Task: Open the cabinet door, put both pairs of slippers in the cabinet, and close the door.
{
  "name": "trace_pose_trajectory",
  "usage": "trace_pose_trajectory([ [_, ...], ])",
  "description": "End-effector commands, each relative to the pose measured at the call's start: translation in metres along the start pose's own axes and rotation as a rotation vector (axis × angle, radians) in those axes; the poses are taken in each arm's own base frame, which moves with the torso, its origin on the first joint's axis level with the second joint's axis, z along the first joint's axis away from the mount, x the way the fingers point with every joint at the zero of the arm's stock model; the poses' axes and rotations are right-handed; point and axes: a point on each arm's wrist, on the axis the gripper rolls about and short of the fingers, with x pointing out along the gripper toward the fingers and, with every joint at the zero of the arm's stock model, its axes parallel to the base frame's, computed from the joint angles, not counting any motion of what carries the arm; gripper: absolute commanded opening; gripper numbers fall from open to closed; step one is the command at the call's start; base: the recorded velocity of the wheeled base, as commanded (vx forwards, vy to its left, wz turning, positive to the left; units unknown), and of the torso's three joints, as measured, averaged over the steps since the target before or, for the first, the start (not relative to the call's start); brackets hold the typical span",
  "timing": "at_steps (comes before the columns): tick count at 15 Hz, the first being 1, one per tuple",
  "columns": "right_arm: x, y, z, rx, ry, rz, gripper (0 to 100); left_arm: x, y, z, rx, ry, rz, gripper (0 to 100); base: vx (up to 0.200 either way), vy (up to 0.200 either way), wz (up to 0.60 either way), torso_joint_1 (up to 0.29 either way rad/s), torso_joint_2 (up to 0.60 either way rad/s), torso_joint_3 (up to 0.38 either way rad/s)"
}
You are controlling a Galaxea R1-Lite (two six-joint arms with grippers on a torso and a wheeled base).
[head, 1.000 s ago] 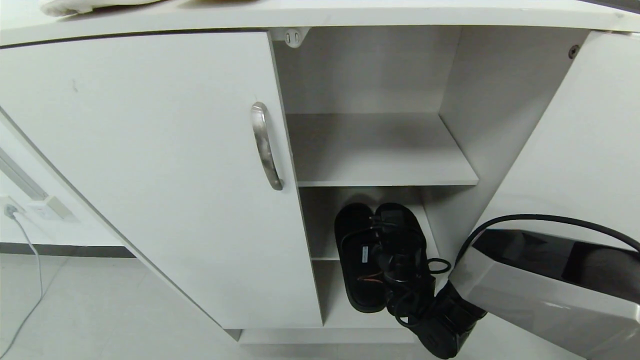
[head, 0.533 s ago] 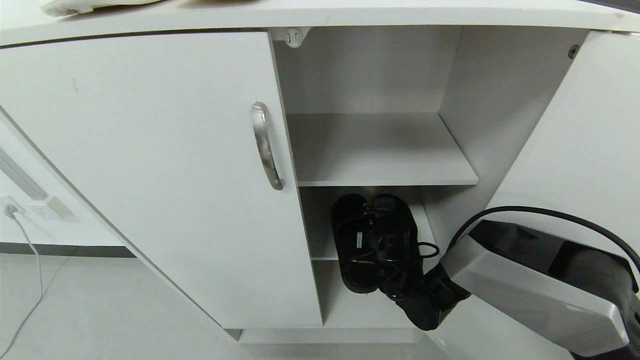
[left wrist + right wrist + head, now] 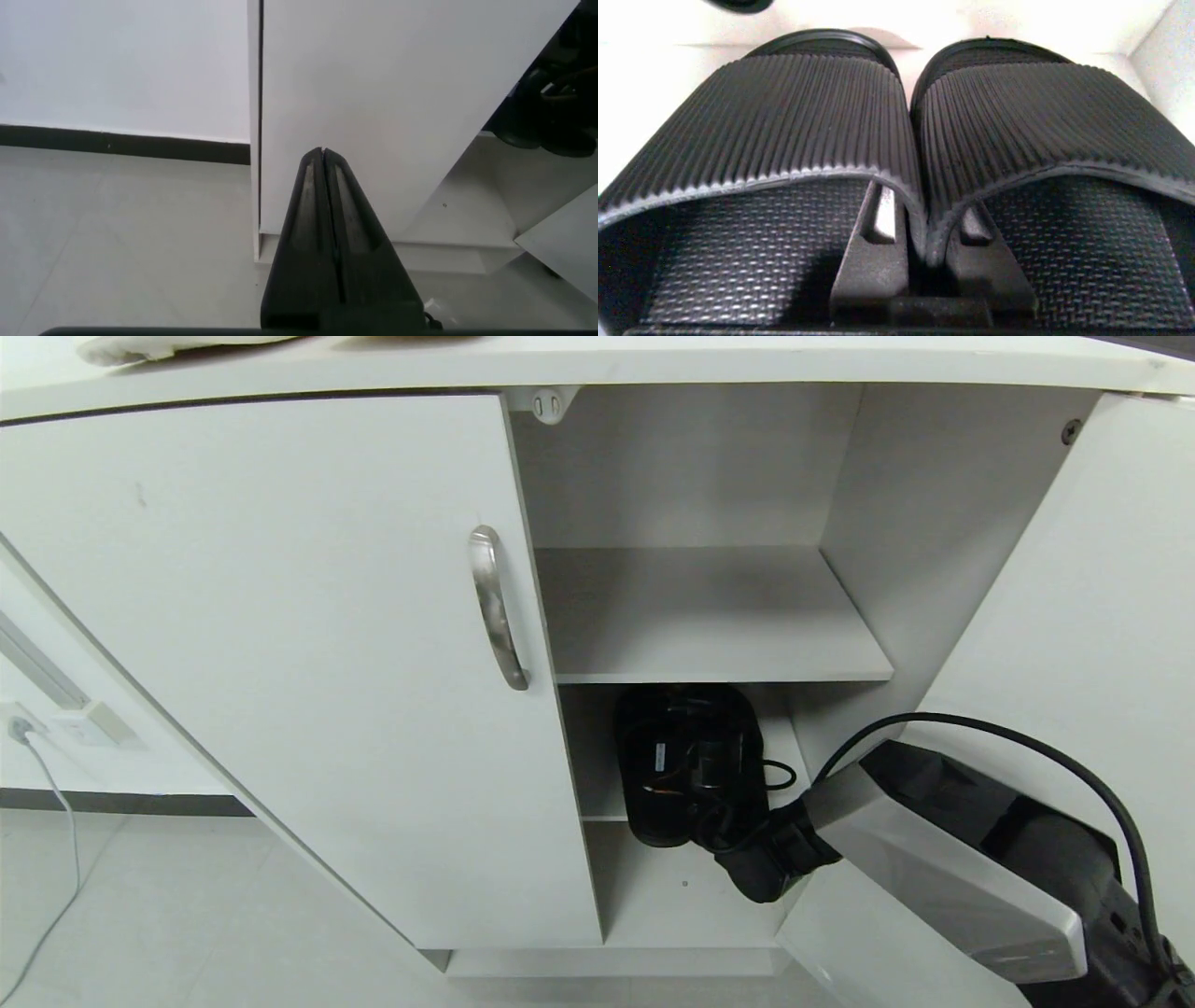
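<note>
Cabinet: white, floor-standing, with two doors and shelves inside.
Left door: shut, flat white panel with a curved metal handle standing upright near its inner edge.
Right door: swung wide open, so the right compartment is exposed.
Upper shelf: pale board across the open compartment.
Black slippers: one pair, side by side with inner edges pressed together. They have ribbed straps and pebbled footbeds. Toes point into the compartment just under the upper shelf, and heels overhang the lower shelf's front edge.
Hold: the right gripper pinches the two inner walls together. Whether the soles rest on the shelf cannot be told.
</note>
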Motion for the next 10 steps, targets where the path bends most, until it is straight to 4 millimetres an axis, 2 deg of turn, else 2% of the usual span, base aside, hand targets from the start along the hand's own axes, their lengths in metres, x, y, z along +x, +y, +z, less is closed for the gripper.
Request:
trace_pose_trajectory([
  [1,0.0082,-0.002,-0.0008,0.002,-0.004,-0.012,0,0.0001,0.0,0.0,-0.001,0.001,0.001,0,0.0,0.0,0.0,0.0,0.0,0.0],
  [4,0.012,-0.0038,0.0044,0.006,-0.012,-0.021,0,0.0001,0.0,0.0,-0.001,0.001,0.001,0,0.0,0.0,0.0,0.0,0.0,0.0],
  [10,0.0114,-0.0066,-0.0002,-0.004,0.002,-0.029,0,0.0001,0.0,0.0,-0.001,0.001,0.001,0,0.0,0.0,0.0,0.0,0.0,0.0],
])
